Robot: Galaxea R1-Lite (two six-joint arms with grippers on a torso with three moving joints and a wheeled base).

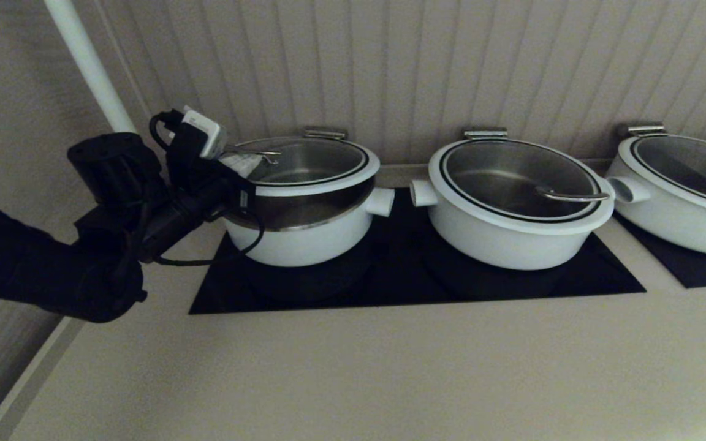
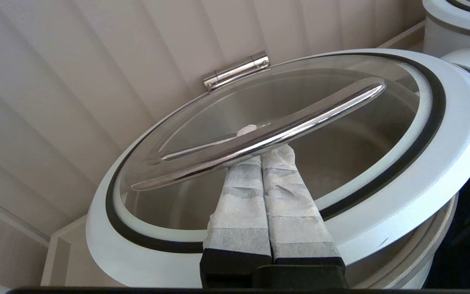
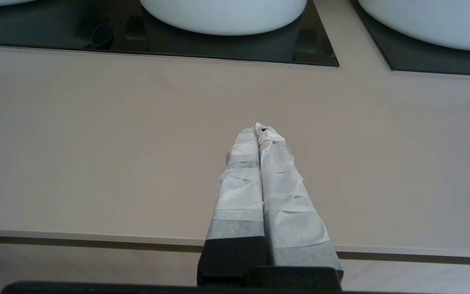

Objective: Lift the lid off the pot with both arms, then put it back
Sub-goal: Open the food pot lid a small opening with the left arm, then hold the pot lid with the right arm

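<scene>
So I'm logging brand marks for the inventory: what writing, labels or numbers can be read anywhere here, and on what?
None can be read.
The raised white-rimmed glass lid, round white pot and tape-wrapped left gripper under the steel handle show no print.
The white camera block has nothing legible.

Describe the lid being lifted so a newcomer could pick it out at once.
On the black cooktops along the panelled wall stand three white pots. The lid is on the leftmost pot. Unlike its neighbours' lids, it is tilted up, the left pincer hooked under its wire handle.

Beige counter [image 1: 353,367] carries black cooktops [image 1: 414,275] bearing pots.
</scene>
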